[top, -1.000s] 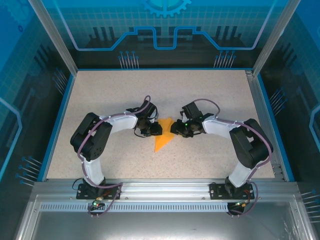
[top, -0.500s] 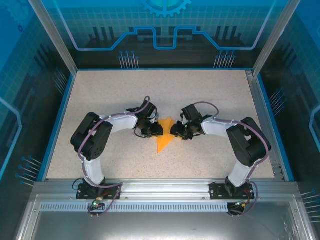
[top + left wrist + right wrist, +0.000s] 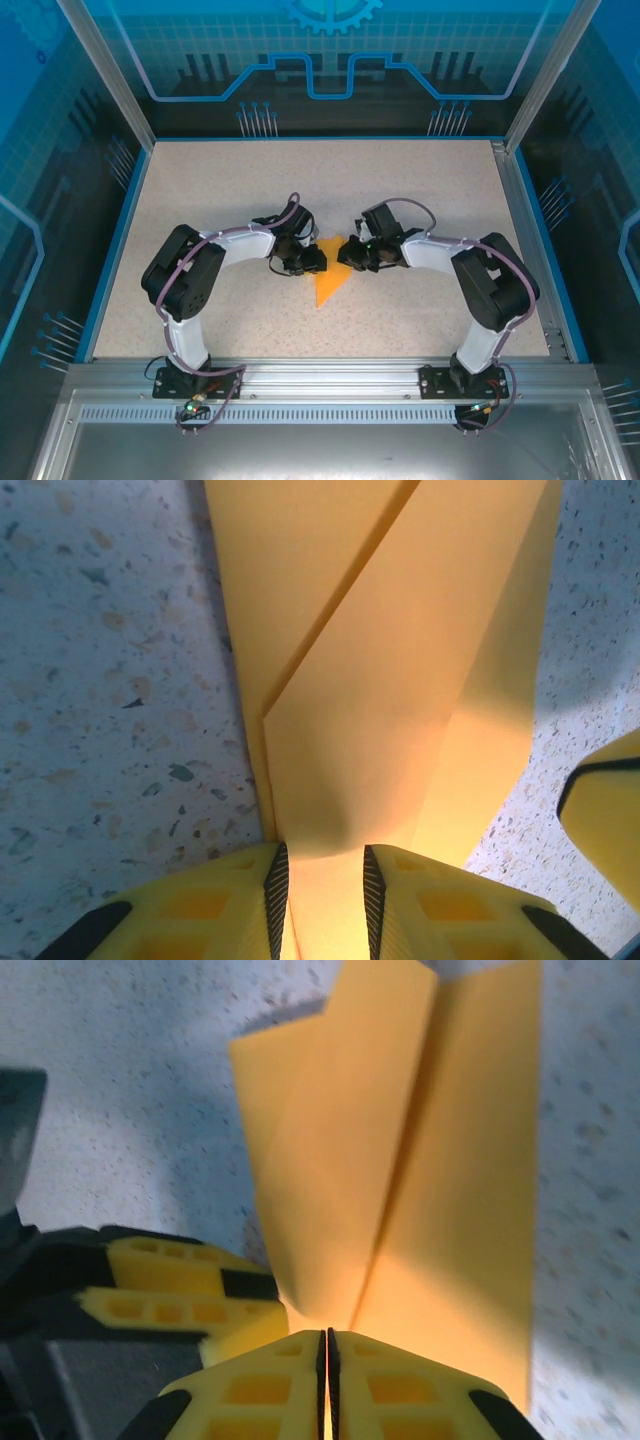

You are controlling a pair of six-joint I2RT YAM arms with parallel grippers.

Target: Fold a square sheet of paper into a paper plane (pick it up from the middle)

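Top external view has the paper plane (image 3: 328,287), a creased orange-yellow wedge, lying on the speckled table (image 3: 420,190) directly between the left pincer (image 3: 312,260) and the right pincer (image 3: 350,254), with its point trailing away below both. Seen from the right wrist, the right pincer (image 3: 326,1338) is clamped on the paper's raised centre crease (only a hairline shows between the pads). Seen from the left wrist, the left pincer (image 3: 320,858) stands narrowly apart and the paper's near edge runs into that gap. Whether it actually nips the paper I cannot tell.
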